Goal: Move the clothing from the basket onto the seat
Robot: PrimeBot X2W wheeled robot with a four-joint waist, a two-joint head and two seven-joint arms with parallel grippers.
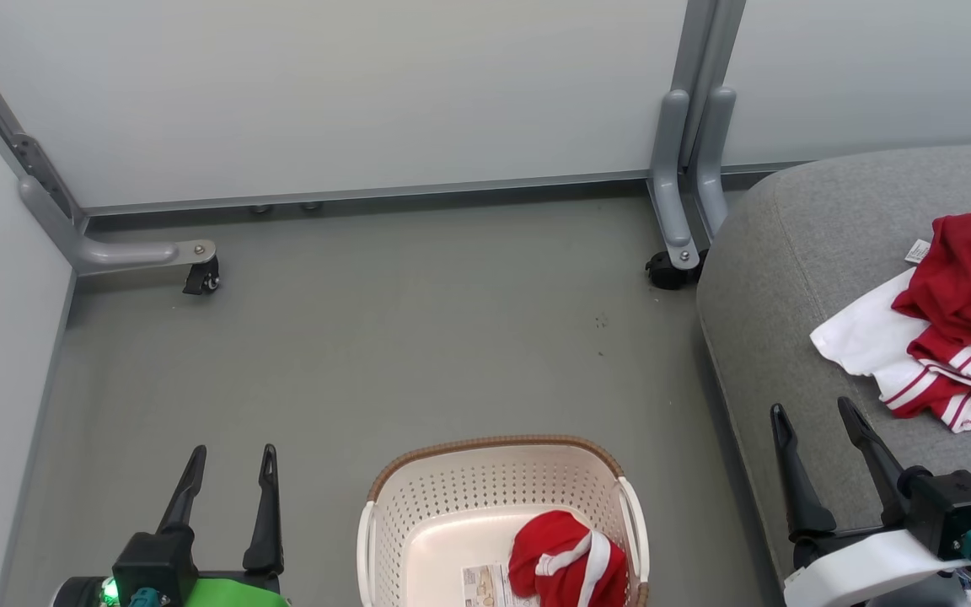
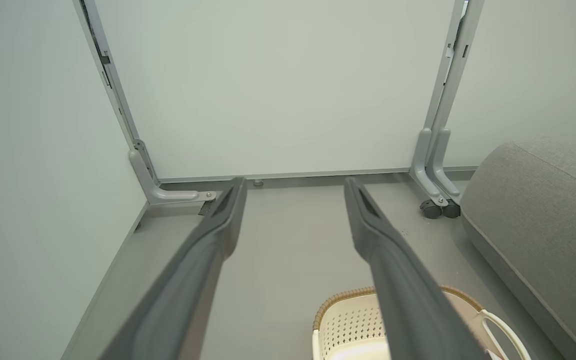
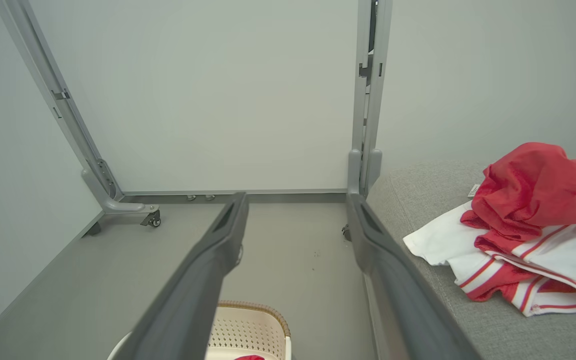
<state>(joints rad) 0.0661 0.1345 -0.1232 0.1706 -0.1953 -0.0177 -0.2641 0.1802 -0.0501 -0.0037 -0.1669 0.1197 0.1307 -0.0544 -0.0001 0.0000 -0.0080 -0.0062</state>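
Note:
The cream basket (image 1: pixel 452 497) with a brown rim stands on the floor at the bottom centre. A bunched red garment with white stripes (image 1: pixel 565 561) lies in its right half, beside a label on the bottom. More red and white clothing (image 1: pixel 949 329) lies on the grey seat (image 1: pixel 789 253) at the right, also seen as clothing (image 3: pixel 523 225) on the seat (image 3: pixel 418 195). My left gripper (image 1: pixel 230 459) is open, left of the basket, holding nothing. My right gripper (image 1: pixel 814 417) is open over the seat's front edge, short of the clothing. The basket rim (image 2: pixel 348 300) and seat (image 2: pixel 533 200) show past my left fingers.
White partition panels on grey metal frames close off the back and left. Their feet with castors stand on the floor, one castor (image 1: pixel 201 278) at the back left and one castor (image 1: pixel 667 270) beside the seat's corner. Grey floor lies between the basket and the panels.

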